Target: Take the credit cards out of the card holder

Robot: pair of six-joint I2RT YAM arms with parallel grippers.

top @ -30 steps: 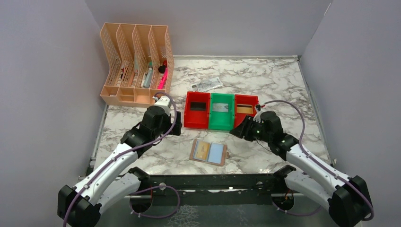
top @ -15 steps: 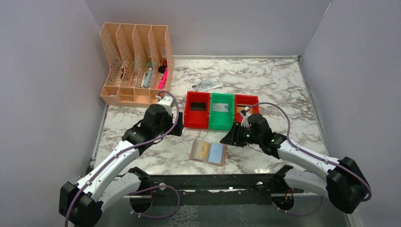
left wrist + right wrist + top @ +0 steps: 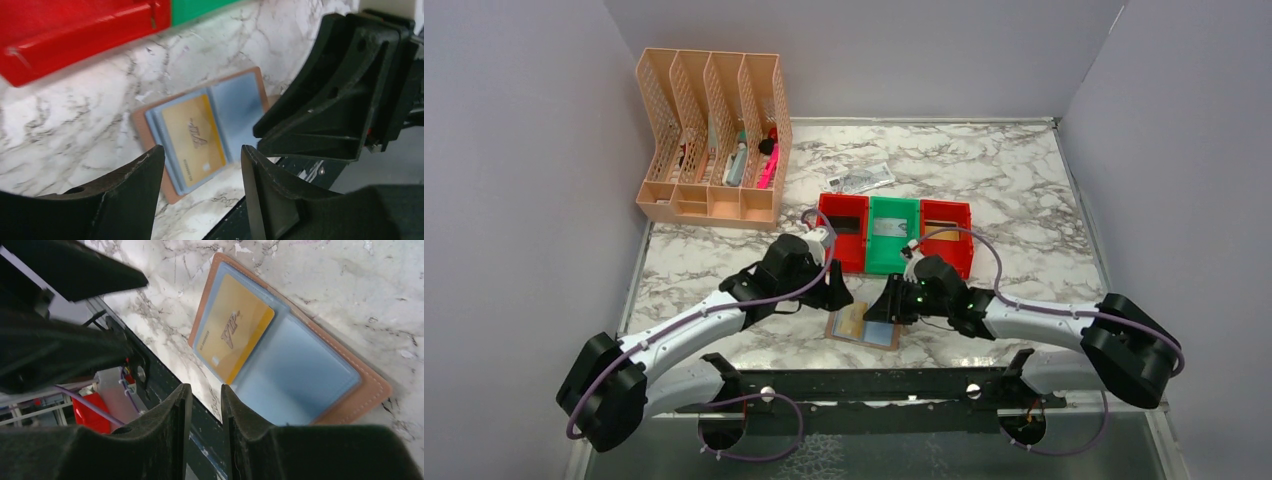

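The card holder lies open on the marble near the table's front edge, tan outside with two pale blue panels. A gold credit card sits in its left panel; the right panel shows no card. My left gripper hovers over the holder's left half, jaws open and empty. My right gripper is low over the holder's near edge. Its jaws stand narrowly apart with nothing between them. The two grippers are close together.
Just behind the holder stand a red bin, a green bin and a second red bin, each with a flat card inside. A crumpled paper note lies farther back. A peach organiser stands back left. A black rail runs along the front edge.
Both arms have swung inward and down from beside the bins to the card holder. Both grippers' jaws have narrowed.
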